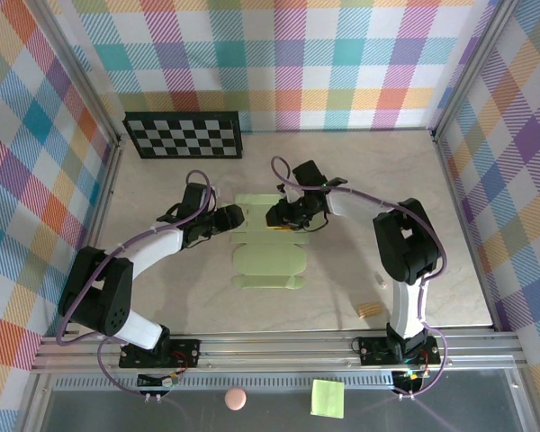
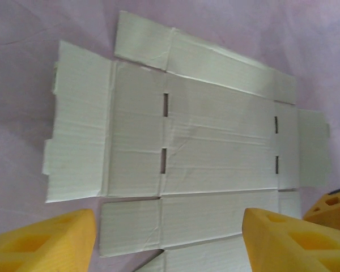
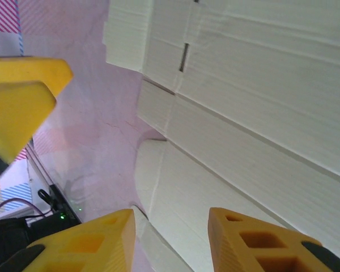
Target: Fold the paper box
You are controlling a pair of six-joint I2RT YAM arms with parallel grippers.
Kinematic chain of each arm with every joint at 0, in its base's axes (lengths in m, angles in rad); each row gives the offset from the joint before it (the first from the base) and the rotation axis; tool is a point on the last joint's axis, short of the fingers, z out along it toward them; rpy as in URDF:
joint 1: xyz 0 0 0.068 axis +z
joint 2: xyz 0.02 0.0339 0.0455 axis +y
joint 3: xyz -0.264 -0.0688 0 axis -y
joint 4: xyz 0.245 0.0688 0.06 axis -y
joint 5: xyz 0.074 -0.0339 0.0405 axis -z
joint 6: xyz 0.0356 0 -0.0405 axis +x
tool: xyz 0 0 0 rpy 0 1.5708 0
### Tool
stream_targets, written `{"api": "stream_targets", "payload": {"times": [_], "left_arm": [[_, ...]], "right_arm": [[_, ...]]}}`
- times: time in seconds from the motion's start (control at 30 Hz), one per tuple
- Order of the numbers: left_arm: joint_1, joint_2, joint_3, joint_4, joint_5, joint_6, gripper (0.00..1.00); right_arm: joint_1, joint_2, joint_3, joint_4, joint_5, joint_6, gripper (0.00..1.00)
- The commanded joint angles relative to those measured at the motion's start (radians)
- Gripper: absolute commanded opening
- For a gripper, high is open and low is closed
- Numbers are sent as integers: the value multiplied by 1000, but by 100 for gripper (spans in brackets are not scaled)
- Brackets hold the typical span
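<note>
The paper box (image 1: 268, 256) lies unfolded and flat on the table's middle, a pale lime-green card with creases, slots and flaps. My left gripper (image 1: 237, 217) hovers at its far left edge, jaws open. In the left wrist view the card (image 2: 215, 141) spreads out ahead and the left gripper (image 2: 169, 243) straddles a side strip without touching it. My right gripper (image 1: 280, 215) sits over the far right part of the card. In the right wrist view the right gripper (image 3: 170, 243) stands open above a rounded flap (image 3: 158, 175), whose edge lifts close to one finger (image 3: 85, 243).
A checkerboard (image 1: 184, 135) lies at the back left. Two small tan bits (image 1: 369, 310) rest near the right arm's base. A bright-green sticky note (image 1: 328, 397) and a pink ball (image 1: 236, 398) sit below the front rail. Plaid walls enclose three sides.
</note>
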Motion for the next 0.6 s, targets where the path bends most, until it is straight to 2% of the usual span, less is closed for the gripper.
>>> {"api": "stream_targets", "payload": {"times": [0.0,0.17,0.27,0.57], "left_arm": [[10,10,28,25,41,-32,68],[9,25,76,-57,38,-44,63],[8,25,55,-52,45,-36,64],[9,67,71,-109,96,-38,63]], "right_arm": [[12,55,53,-85,-28,53,40],[15,101,59,-71,-40,126,40],[18,98,34,-9,-34,134,41],[32,139,20,-1,-18,126,41]]}}
